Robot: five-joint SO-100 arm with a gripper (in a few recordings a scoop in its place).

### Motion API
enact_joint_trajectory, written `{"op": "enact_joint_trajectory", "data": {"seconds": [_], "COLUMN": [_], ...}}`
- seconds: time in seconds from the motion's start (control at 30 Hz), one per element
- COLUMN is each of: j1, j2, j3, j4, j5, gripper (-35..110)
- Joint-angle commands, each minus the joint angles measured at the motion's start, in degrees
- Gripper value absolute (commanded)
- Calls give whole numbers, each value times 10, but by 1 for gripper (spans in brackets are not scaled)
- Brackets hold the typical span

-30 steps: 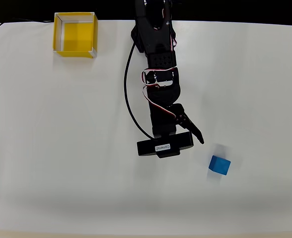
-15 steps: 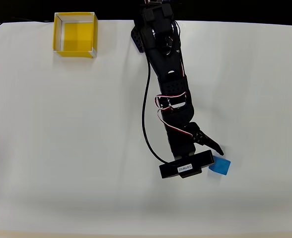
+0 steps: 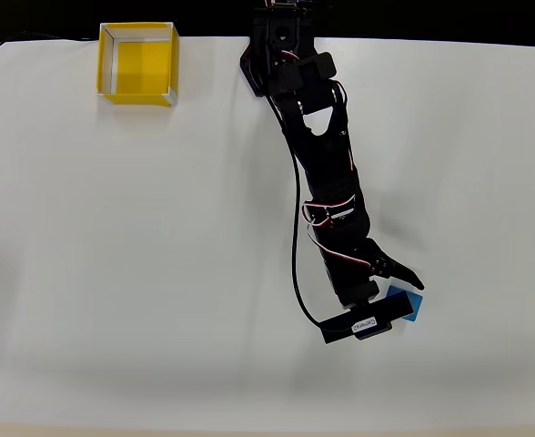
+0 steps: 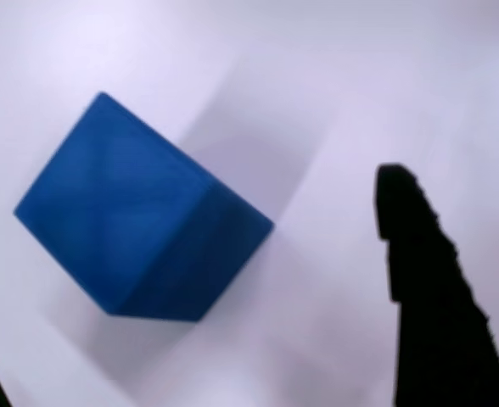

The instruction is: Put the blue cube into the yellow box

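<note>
End effector (image 4: 190,280) spread wide (holding nothing) above and short of the blue cube (image 4: 139,212).

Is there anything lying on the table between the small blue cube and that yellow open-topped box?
In the overhead view, only the robot's black arm crosses the stretch between blue cube and yellow box; otherwise bare white table.

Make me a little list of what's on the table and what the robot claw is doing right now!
cube: blue, on the white table, lower right in the overhead view
box: yellow, top left corner, nothing inside
gripper: open, still above the cube
fingers: one dark finger beside the cube, not touching
cube in box: not yet
</note>
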Motion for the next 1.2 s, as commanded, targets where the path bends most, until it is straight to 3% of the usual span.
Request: {"op": "enact_joint_trajectory", "data": {"seconds": [0.0, 0.77, 1.17], "j1": [-15, -42, -54], "j2": [1, -162, -201], "j3": [-80, -234, -282], "j4": [-37, -27, -13], "j5": [-10, -12, 1], "gripper": [55, 52, 33]}}
